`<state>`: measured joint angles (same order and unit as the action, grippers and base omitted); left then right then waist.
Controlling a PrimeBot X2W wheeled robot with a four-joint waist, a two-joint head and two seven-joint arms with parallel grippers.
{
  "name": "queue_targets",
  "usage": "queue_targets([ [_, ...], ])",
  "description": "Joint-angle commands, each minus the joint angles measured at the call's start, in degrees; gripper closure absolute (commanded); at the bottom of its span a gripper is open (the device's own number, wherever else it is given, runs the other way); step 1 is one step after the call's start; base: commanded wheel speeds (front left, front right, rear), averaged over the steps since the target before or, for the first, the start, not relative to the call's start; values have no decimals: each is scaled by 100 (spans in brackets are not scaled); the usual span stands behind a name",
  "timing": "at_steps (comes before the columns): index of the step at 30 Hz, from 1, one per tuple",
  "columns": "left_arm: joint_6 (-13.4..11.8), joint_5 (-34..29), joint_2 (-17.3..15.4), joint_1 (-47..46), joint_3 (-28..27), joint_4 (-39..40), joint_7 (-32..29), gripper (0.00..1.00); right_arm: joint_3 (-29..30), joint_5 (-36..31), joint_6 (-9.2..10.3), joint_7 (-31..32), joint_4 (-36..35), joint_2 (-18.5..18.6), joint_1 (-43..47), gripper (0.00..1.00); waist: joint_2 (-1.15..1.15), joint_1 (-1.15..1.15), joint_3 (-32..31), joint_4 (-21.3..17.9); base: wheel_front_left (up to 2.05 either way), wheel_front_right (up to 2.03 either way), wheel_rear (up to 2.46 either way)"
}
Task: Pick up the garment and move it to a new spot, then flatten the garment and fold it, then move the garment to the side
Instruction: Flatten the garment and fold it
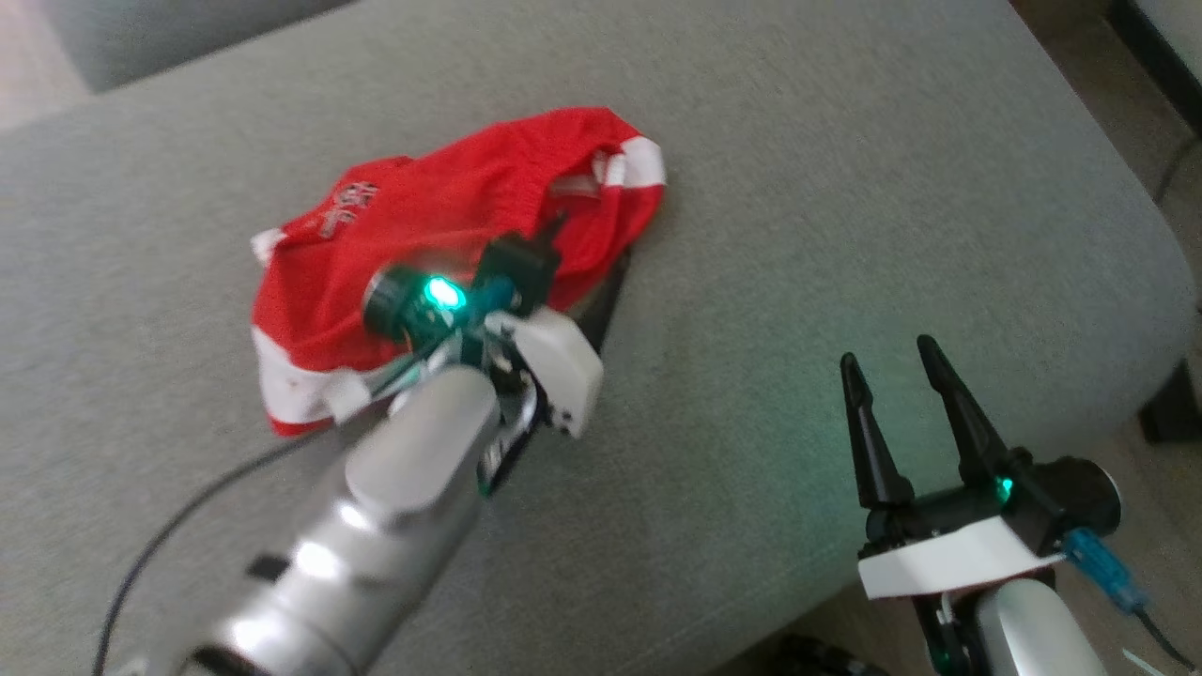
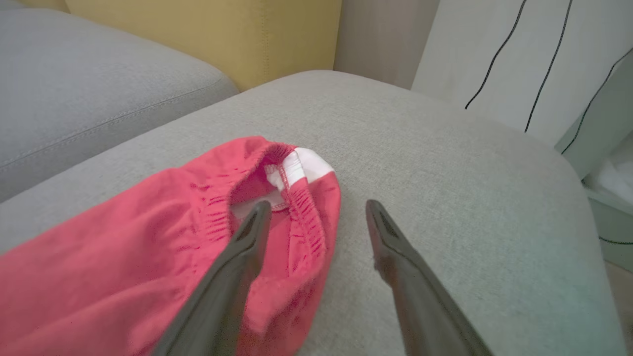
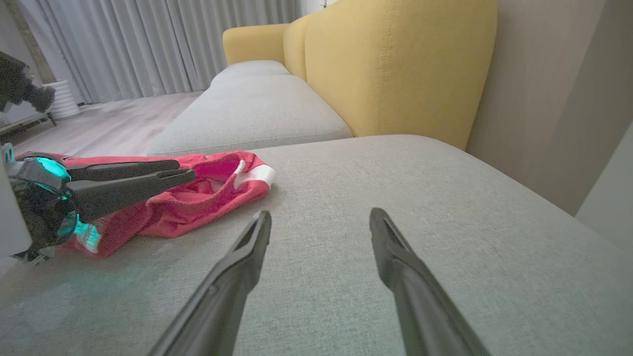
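Looking at the garment [image 1: 423, 216] first: it's a pair of red shorts in thin, soft cloth, crumpled in a loose heap on a grey seat cushion [image 1: 845, 188] with a coarse woven cover and rounded corners. White bands run along the hems, and there's white lettering on the red that I can't read. The waistband [image 2: 304, 212] is puckered, gathered elastic with a white patch sewn in beside it.

The left gripper [image 2: 317, 205] sits low right over that waistband end, its two long, dark, tapered fingers spread wide. One finger lies across the red cloth by the waist opening and the other is over bare cushion, so the edge of the shorts falls between them. Nothing is pinched, and I can't tell if the cloth-side finger actually touches. The silver forearm [image 1: 404, 488] behind it slants down toward the cushion.

The right gripper [image 1: 886, 349] is well apart from the shorts, off to the left gripper's right. Its fingers are splayed in a V over plain cushion, holding nothing. Beyond its fingertips is a smooth mustard-yellow backrest [image 3: 395, 64].
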<state>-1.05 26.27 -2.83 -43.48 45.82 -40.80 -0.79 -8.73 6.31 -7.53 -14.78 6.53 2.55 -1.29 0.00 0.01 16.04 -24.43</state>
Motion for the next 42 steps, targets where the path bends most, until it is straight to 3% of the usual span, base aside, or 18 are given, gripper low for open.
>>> queue_targets([
  [1, -48, -62, -5, -493, -52, -51, 4, 0, -129, 88, 4, -22, -206, 32, -189, 0, 0, -1, 249, -223, 0, 0, 0],
  [6, -115, -52, -5, -1082, 17, -795, -23, 0, -250, 168, 4, -22, -222, 32, -242, 0, 0, -1, 504, -405, 0, 0, 0],
  [12, 135, 339, -5, -1369, -13, -1237, -119, 0, -332, 250, 4, -22, -196, 32, -252, 0, 0, -1, 644, -554, 0, 0, 0],
  [17, 187, 544, -5, -1493, 73, -1290, -110, 0, -371, 273, 4, -22, -185, 32, -243, 0, 0, -1, 679, -597, 0, 0, 0],
  [30, -47, 618, -5, -1838, 612, -1832, -184, 0, -614, 344, 4, -22, -151, 32, -243, 0, 0, -1, 732, -843, 0, 0, 0],
  [31, -68, 621, -5, -1844, 642, -1905, -210, 16, -617, 350, 4, -22, -153, 32, -238, 0, 0, -1, 733, -851, 0, 0, 0],
  [33, -81, 637, -5, -1843, 724, -2106, -256, 100, -608, 361, 4, -22, -161, 32, -222, 0, 0, -1, 725, -857, 0, 0, 0],
  [42, 175, 1098, -5, -1895, 798, -1590, 164, 100, -505, 243, 4, -22, -88, 32, -212, 0, 0, -1, 441, -505, 0, 0, 0],
])
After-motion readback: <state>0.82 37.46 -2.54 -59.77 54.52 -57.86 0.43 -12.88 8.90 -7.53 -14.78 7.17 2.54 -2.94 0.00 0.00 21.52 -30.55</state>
